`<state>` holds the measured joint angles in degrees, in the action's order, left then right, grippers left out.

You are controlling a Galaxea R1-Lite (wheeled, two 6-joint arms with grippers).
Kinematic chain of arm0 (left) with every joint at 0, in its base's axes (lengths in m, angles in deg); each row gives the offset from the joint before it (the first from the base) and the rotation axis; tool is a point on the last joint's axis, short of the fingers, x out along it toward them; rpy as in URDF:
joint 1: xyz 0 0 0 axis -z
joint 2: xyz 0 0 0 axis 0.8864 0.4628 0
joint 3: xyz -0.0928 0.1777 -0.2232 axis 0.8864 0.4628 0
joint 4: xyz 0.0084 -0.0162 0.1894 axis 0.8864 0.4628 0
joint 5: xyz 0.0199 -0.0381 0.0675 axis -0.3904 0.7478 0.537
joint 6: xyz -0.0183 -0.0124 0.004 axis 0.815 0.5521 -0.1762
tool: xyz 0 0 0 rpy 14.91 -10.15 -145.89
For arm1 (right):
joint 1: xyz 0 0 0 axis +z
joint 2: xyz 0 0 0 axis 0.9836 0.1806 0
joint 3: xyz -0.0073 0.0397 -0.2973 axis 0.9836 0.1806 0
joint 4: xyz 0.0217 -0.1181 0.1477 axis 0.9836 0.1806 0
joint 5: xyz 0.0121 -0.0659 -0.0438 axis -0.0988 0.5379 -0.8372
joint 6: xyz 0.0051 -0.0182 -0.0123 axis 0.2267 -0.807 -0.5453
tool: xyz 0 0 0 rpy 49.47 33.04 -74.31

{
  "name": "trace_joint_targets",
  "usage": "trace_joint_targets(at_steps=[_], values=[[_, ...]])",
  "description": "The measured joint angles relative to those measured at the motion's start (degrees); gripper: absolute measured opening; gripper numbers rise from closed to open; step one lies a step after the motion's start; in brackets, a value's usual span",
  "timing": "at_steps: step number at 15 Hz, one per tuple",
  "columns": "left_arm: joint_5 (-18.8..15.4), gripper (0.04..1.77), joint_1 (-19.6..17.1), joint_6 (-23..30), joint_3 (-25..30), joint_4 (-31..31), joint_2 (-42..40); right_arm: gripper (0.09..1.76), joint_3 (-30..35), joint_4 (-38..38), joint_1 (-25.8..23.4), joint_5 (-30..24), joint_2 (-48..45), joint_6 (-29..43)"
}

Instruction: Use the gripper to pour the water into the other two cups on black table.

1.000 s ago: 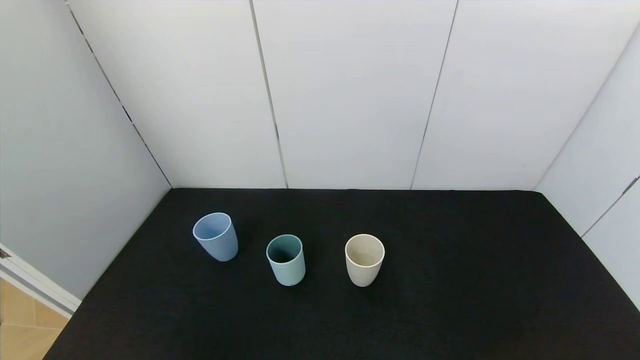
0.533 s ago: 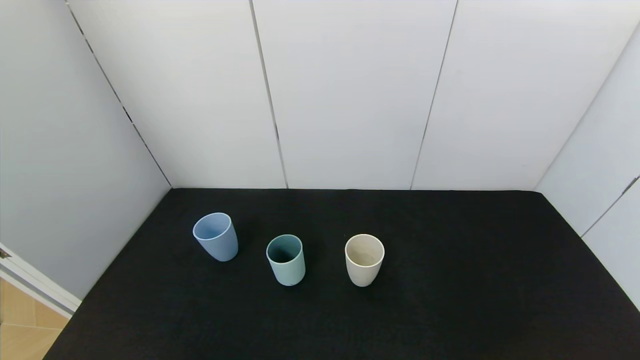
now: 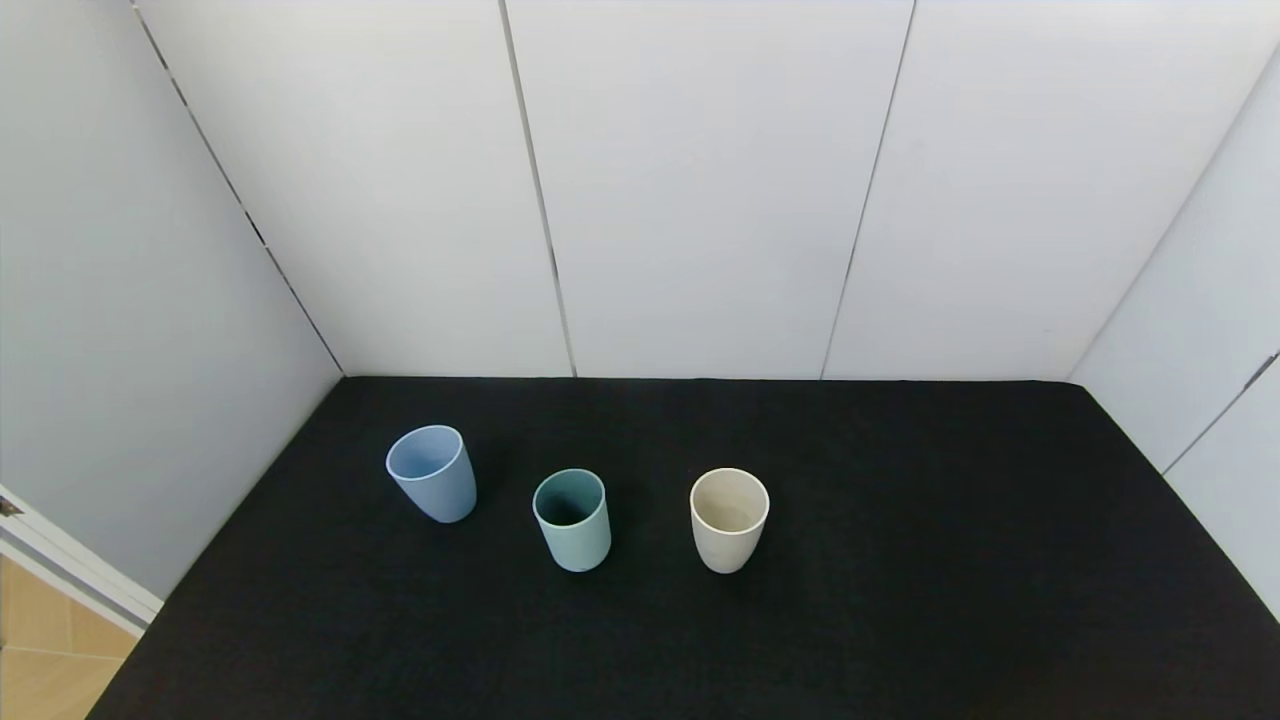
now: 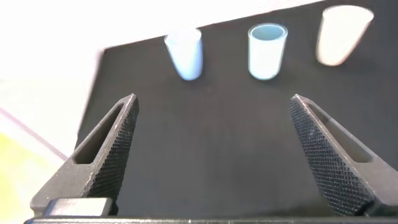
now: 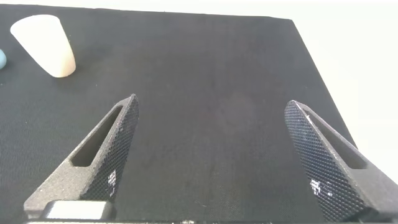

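Three tumblers stand upright in a row on the black table (image 3: 900, 560): a light blue cup (image 3: 431, 487) on the left, a teal-green cup (image 3: 571, 519) in the middle, a cream-white cup (image 3: 729, 519) on the right. Neither arm shows in the head view. My left gripper (image 4: 212, 99) is open and empty, well short of the cups; its view shows the light blue cup (image 4: 185, 53), the teal-green cup (image 4: 267, 51) and the cream-white cup (image 4: 341, 34) farther off. My right gripper (image 5: 211, 102) is open and empty over bare table, with the cream-white cup (image 5: 45, 45) off to one side.
White panel walls (image 3: 700, 190) close the table at the back and both sides. The table's left edge (image 3: 150, 620) drops to a wooden floor (image 3: 45, 650). In the right wrist view the table's edge (image 5: 323, 74) runs near the gripper.
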<state>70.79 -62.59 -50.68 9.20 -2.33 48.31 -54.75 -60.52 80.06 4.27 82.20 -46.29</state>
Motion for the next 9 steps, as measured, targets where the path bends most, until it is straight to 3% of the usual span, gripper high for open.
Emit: trace_joint_targets(at_steps=[3,9], values=[[4.4,1.72,0.0,-1.8,2.8,-0.9,-0.3,1.71,0.0,0.0,0.0,0.0,0.0,0.0],[5.4,1.72,0.0,5.2,3.8,-0.5,-0.3,1.71,0.0,0.0,0.0,0.0,0.0,0.0]])
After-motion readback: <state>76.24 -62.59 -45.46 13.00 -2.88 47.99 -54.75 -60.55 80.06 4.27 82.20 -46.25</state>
